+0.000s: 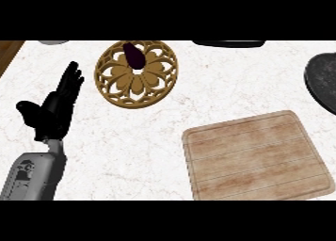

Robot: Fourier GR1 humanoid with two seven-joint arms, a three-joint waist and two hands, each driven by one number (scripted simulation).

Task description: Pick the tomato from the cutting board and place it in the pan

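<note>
Dark pan (328, 84) cut off by right edge, black object (229, 43) and pale object (53, 42) clipped at top

Wide counter (219, 101) lies open between the trivet (139, 84), cutting board (257, 155) and pan (329, 84), all well apart.

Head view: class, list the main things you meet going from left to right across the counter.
Left hand, open and resting → carved wooden trivet → wooden cutting board → dark pan at the right edge.
</note>
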